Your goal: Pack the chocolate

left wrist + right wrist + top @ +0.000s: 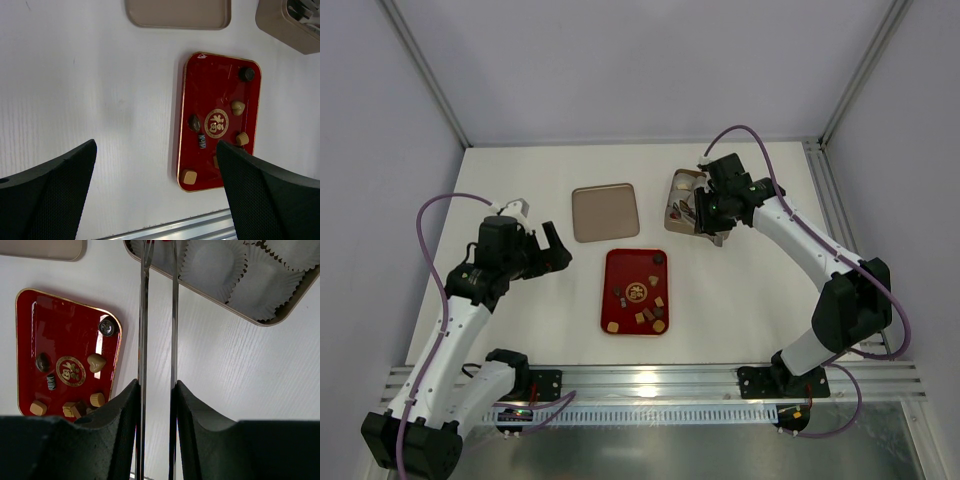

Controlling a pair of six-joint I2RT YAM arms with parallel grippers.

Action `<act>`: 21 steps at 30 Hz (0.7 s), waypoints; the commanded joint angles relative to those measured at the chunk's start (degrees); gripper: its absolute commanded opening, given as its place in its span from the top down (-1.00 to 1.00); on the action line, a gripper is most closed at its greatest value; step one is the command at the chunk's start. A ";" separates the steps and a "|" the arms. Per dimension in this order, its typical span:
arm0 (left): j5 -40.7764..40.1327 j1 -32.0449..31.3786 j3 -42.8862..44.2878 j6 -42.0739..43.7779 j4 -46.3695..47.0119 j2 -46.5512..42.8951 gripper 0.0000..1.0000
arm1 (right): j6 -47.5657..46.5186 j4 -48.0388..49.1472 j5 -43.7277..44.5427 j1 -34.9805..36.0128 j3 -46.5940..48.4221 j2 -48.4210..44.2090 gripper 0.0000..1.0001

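Loosely, the chocolate [96, 362] lies strewn on the red tray [50, 320], spread along its long axis, which runs away from the arms; single pieces show no clear heading. The left hand [156, 144] hangs released above the bench [75, 75], and the right hand [156, 385] is clenched on metal tongs [144, 315].

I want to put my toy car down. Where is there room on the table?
The bare table right of the red tray, nearer than the box of paper cups, is widest. Also along the far edge behind the tan lid. It is crowded where lid, box and tray meet; the right hand holds tongs over the box.
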 commanded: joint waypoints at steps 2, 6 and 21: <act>-0.68 -0.14 0.07 -0.25 0.72 -0.21 -0.99 | -0.64 1.76 -0.46 -0.27 1.47 0.07 0.28; -0.51 -0.14 0.07 -0.16 0.72 -0.21 -0.99 | -0.64 1.67 -0.55 -0.27 1.47 -0.11 0.28; -0.42 -0.14 0.07 -0.25 0.72 -0.39 -0.99 | -0.29 1.05 -0.29 -0.27 2.09 -1.60 0.26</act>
